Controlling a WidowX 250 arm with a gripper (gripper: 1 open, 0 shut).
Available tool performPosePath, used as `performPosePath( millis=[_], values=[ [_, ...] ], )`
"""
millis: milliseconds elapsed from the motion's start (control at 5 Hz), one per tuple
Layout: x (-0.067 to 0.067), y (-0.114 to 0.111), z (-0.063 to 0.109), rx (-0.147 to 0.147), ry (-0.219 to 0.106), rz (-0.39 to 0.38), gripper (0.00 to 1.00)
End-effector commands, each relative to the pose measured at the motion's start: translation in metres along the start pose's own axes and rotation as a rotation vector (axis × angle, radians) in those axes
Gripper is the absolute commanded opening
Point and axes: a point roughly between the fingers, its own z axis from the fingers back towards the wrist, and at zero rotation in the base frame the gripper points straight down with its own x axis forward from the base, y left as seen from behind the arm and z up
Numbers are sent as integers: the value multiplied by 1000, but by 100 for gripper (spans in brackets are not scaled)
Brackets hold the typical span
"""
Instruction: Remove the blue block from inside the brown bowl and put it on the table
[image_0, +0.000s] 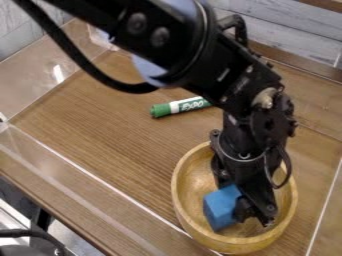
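The blue block (219, 210) lies inside the brown bowl (181, 188), which sits on the table (94, 135) at the front right. My gripper (241, 204) points almost straight down into the bowl, with the black arm reaching in from the upper left. Its dark fingers (265, 205) press on the block's right part and cover some of it. The block rests low in the bowl, and the gripper is shut on it.
A green-and-white marker (178, 106) lies on the table behind the bowl. Low clear acrylic walls (30, 150) run along the left and front edges. A blue part of the arm shows at the back.
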Motion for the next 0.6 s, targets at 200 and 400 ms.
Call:
performPosePath(
  millis=[200,400],
  values=[
    [6,7,5,9,-23,24,0],
    [5,8,6,10,-19,30,0]
  ],
)
